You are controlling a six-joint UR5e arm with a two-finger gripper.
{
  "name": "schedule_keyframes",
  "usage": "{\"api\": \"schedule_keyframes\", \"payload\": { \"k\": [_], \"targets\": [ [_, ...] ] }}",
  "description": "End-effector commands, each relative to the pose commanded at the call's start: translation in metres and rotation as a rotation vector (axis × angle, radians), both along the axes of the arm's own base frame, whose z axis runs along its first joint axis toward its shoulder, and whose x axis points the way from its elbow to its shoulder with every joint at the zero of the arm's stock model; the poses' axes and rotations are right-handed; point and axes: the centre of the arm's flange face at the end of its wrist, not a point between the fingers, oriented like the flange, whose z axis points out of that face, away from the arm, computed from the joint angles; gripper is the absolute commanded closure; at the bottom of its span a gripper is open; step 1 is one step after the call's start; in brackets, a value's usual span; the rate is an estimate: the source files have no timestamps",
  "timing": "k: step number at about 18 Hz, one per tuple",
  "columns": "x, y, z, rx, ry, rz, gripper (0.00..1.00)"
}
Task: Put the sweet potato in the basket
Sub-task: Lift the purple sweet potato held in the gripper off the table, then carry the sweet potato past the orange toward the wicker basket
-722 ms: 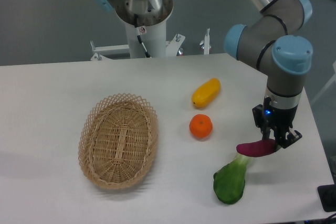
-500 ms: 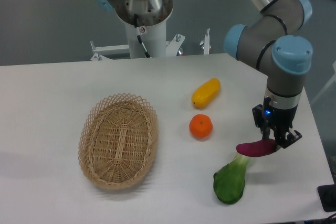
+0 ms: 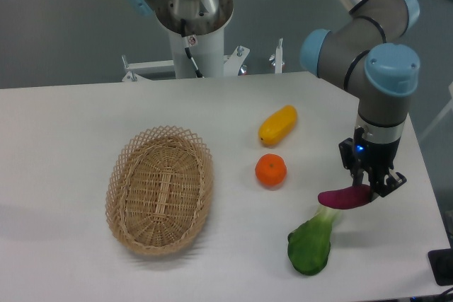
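Observation:
The magenta-purple sweet potato [image 3: 342, 198] hangs level well above the table at the right, over the white stalk of a green vegetable. My gripper [image 3: 369, 190] points down at a slant and is shut on the sweet potato's right end. The oval tan wicker basket [image 3: 160, 189] lies on the table at the left, far from the gripper, with nothing in it.
A round orange [image 3: 270, 170] sits left of the gripper. A yellow oblong fruit [image 3: 277, 124] lies behind it. A green leafy vegetable [image 3: 311, 243] lies just below the sweet potato near the table's front edge. The arm's base column [image 3: 191, 26] stands behind the table.
The gripper and the sweet potato have shifted very slightly left and up. Nothing else has moved.

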Motion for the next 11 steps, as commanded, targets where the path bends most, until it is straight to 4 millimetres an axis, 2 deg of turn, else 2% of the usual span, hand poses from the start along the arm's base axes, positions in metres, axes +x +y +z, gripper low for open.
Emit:
{"api": "schedule_keyframes", "payload": {
  "k": [2, 5, 9, 11],
  "targets": [
    [0.011, 0.014, 0.0, 0.011, -0.014, 0.037, 0.9],
    [0.038, 0.043, 0.003, 0.003, -0.013, 0.087, 0.9],
    [0.093, 0.095, 0.005, 0.056, -0.062, 0.214, 0.9],
    [0.123, 0.113, -0.007, 0.047, -0.085, 0.25, 0.9]
  ]
}}
